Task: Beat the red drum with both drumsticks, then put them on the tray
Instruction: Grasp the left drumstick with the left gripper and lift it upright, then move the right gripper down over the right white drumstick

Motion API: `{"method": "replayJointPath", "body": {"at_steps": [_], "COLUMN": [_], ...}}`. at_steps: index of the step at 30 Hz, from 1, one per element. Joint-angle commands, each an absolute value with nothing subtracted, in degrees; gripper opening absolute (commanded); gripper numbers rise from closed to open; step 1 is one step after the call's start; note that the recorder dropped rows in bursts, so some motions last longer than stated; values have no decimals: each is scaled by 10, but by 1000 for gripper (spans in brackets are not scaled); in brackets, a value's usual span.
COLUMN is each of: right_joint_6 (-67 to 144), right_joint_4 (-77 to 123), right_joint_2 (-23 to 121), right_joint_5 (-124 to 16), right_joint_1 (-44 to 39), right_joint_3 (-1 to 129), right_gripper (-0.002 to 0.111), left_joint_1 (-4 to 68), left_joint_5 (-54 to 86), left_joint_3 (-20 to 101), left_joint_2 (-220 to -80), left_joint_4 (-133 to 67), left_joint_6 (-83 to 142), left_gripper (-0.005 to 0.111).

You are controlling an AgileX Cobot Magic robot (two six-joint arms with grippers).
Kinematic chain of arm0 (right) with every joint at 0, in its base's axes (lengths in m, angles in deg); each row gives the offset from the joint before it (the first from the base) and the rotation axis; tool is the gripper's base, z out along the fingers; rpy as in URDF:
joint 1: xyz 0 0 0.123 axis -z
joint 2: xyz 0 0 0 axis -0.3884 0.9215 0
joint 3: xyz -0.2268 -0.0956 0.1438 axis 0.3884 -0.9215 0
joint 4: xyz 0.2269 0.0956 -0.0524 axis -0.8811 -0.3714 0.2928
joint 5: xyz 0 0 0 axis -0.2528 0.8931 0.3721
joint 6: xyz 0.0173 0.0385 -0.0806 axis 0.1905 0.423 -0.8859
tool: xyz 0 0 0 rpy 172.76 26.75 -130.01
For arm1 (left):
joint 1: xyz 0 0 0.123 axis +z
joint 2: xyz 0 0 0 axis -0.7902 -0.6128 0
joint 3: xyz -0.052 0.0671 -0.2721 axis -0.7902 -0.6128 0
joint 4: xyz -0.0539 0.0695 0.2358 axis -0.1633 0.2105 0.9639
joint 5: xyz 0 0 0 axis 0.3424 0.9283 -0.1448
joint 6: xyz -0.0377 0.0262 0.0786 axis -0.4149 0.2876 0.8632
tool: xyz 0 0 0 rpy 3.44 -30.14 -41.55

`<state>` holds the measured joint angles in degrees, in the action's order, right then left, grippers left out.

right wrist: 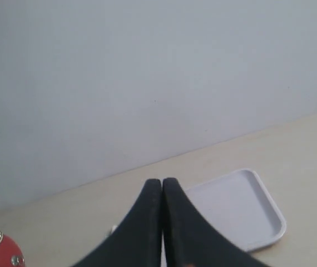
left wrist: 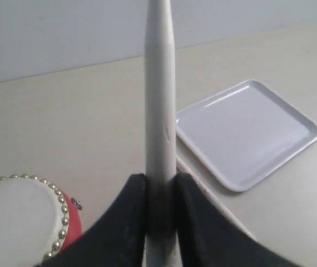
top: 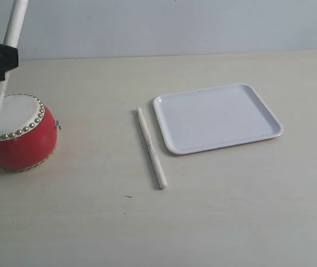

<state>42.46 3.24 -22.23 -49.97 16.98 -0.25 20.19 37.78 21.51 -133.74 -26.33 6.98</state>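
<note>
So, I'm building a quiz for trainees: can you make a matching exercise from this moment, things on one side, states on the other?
1 left gripper
2 right gripper
3 tray
4 red drum

A shut, holding nothing
B bare, loose drumstick lying alongside
C shut on raised drumstick
D glossy sides, studded pale top

Pairs: 1-C, 2-A, 3-B, 4-D

drum red, off-white skin (brass studs) | drumsticks cream | tray white
</note>
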Motion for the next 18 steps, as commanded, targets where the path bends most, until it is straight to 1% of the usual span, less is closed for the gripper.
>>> {"method": "replayJointPath", "body": {"at_steps": [1,10,15,18], "right_joint_6": [426,425,424,417], "right_joint_4": [33,33,33,33], "right_joint_2": [-225,-225,-217,-143], "right_joint_5": [-533,-545,-519,-494], "right_joint_1": [173,173,148,120], "right_joint_3": [-5,-5,105,174], "right_gripper": [0,0,0,0], "left_joint_1": [201,201,201,201], "left_joint_5": [336,235,210,198], "left_joint_3": [154,36,-16,-26], "left_joint_2": [-1289,-1190,-1157,-1157], "left_joint_4": [-268,-271,-271,-271], "left_joint_6": [72,72,72,72], "left_gripper": [0,0,0,0]}}
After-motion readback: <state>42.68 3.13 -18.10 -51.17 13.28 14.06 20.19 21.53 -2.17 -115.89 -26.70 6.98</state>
